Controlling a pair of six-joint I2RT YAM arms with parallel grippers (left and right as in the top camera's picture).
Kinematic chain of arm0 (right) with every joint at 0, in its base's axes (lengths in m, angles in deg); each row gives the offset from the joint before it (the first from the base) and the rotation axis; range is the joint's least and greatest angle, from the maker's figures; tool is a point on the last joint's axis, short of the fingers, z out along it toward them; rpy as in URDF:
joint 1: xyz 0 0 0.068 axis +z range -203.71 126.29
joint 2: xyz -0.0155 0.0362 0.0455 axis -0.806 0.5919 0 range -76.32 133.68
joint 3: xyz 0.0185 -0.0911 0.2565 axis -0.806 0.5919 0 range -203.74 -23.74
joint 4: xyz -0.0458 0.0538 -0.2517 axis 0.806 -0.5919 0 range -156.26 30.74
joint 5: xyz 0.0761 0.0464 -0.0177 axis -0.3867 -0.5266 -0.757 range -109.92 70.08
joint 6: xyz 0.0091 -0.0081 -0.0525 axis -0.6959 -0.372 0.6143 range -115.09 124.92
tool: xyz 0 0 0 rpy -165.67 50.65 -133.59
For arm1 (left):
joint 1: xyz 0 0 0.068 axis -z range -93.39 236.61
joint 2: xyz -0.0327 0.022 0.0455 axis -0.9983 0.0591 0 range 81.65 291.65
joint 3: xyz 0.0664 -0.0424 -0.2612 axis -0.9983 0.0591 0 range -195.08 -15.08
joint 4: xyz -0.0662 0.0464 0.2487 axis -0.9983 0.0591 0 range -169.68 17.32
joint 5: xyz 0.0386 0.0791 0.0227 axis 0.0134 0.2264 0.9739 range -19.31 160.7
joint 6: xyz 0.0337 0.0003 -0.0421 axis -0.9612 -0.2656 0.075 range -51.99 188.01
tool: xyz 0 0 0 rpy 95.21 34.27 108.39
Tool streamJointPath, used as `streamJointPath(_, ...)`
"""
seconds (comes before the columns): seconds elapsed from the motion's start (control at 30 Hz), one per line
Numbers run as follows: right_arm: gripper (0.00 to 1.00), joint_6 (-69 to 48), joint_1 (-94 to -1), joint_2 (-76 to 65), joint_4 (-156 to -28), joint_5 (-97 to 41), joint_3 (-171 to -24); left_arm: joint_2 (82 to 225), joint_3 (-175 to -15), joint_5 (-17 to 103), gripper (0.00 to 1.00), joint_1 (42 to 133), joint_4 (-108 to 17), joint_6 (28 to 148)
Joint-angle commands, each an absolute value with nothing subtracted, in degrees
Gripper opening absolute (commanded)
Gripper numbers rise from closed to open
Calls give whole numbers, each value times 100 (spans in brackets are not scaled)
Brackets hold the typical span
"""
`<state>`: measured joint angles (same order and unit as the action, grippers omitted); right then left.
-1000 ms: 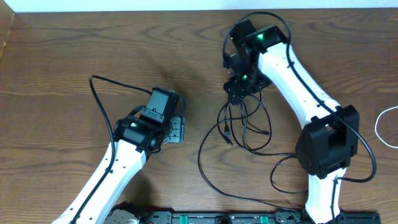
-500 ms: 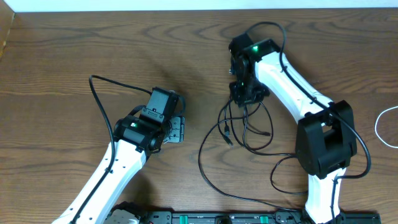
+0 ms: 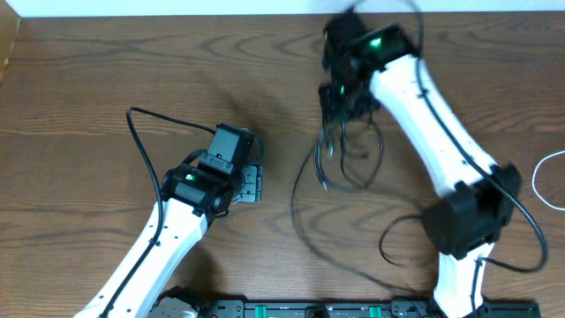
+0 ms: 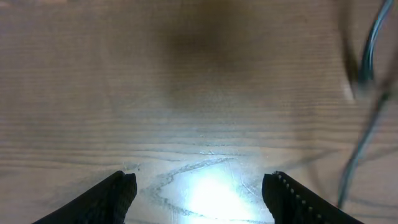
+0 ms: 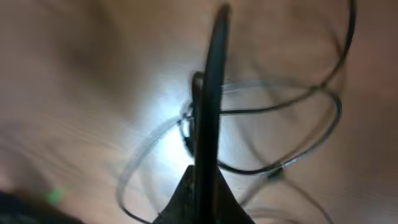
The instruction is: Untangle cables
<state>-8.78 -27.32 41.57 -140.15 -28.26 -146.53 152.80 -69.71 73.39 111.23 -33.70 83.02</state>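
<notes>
Pinching the black cables (image 3: 349,168): right gripper (image 3: 338,99) is fully closed near the far edge of the table (image 3: 88,71), and several strands bunch at its tips. From there they fan out toward the near edge in loose loops. That whole area is motion-blurred overhead, so I can't tell how many strands are actually clamped. In the right wrist view the fingers (image 5: 200,190) meet with no gap, and one dark strand (image 5: 211,93) runs straight up from them. Thinner loops cross on the wood behind it.

Left gripper (image 3: 253,185) sits well apart from the bundle, left of centre. Its jaws are partly open with nothing between them, and the left wrist view shows only bare wood between the fingers (image 4: 118,193). A blurred bit of black cable shows at that view's right edge, not touching the gripper.

The white cable (image 3: 538,181) lies alone at the table's right edge, away from both arms.
</notes>
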Motion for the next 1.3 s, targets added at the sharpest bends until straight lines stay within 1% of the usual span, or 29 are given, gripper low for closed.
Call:
streamJointPath(0.0, 1, -965, -2747, 3547, -14043, -3035, -16283, 15280, -7006, 7278, 71, 11099, -3374, 8332)
streamJointPath(0.07, 1, -965, -2747, 3458, -13990, -3335, -16878, 15280, -7006, 7280, 71, 11099, -3374, 8332)
streamJointPath(0.13, 1, -963, -2747, 3346, -13816, -3967, -17651, 15280, -7006, 7278, 71, 11099, -3376, 8332)
streamJointPath(0.23, 1, -959, -2718, 3191, -13660, -4565, -18300, 15280, -7006, 7278, 71, 11099, -3376, 8332)
streamJointPath(0.33, 1, -766, -2664, 3036, -13901, -4100, -18473, 15280, -7006, 7259, 71, 11099, -3394, 8334)
streamJointPath(0.43, 1, -773, -2662, 3031, -14753, -2961, -18410, 15280, -7006, 7243, 71, 11099, -3392, 8334)
streamJointPath(0.5, 1, -771, -2659, 3060, -15230, -2515, -18257, 15280, -7008, 7101, 71, 11099, -3409, 8332)
streamJointPath(0.57, 1, -766, -2662, 3073, -15507, -2393, -18073, 15280, -7006, 6854, 71, 11099, -3473, 8332)
streamJointPath(0.7, 1, -766, -2662, 3077, -15636, -2391, -17754, 15280, -7006, 5882, 71, 11099, -3879, 8310)
streamJointPath(0.8, 1, -762, -2662, 3075, -15630, -2388, -17754, 15280, -7006, 5650, 71, 11099, -4006, 8310)
streamJointPath(1.03, 1, -679, -2662, 3027, -15448, -2552, -17756, 15280, -7006, 5654, 72, 11099, -4089, 8308)
streamJointPath(1.07, 1, -576, -2662, 2990, -15298, -2629, -17761, 15280, -7006, 5654, 76, 11099, -4117, 8308)
streamJointPath(1.1, 1, -546, -2662, 2964, -15217, -2631, -17767, 15280, -7006, 5656, 76, 11099, -4122, 8308)
streamJointPath(1.27, 1, -581, -2815, 2387, -13894, -2611, -17927, 15280, -7006, 5659, 77, 11099, -4120, 8262)
